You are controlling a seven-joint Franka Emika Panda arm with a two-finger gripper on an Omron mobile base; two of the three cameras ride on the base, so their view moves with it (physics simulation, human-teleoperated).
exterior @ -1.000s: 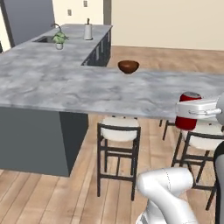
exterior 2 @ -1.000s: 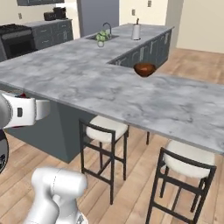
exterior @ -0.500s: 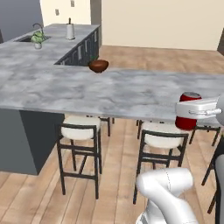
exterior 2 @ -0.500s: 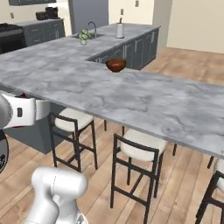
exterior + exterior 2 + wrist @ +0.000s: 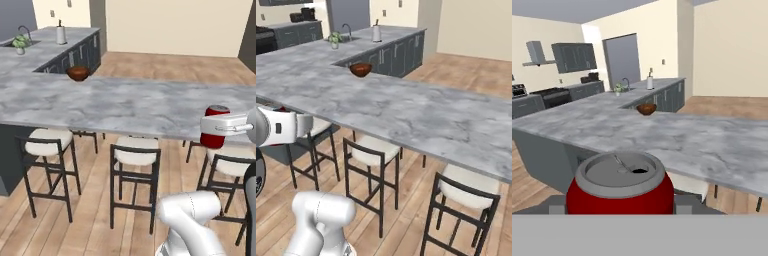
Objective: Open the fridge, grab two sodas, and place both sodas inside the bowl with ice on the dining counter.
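One soda (image 5: 215, 126) sits upright in the gripper (image 5: 218, 125) — jaws closed around the red can, at three o'clock off the dining counter (image 5: 125, 102) edge. The bowl (image 5: 78, 73) rests on the marble at ten o'clock — well apart from the can.

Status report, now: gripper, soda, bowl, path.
Gripper shut on soda, carried upright off the dining counter edge. Bowl sits across the slab, far left. Stools below the counter; marble between can and bowl bare.

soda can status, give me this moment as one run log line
tool: shut on soda can | can: upright, off counter | bowl: on dining counter, far from can | phase: carrying along counter edge
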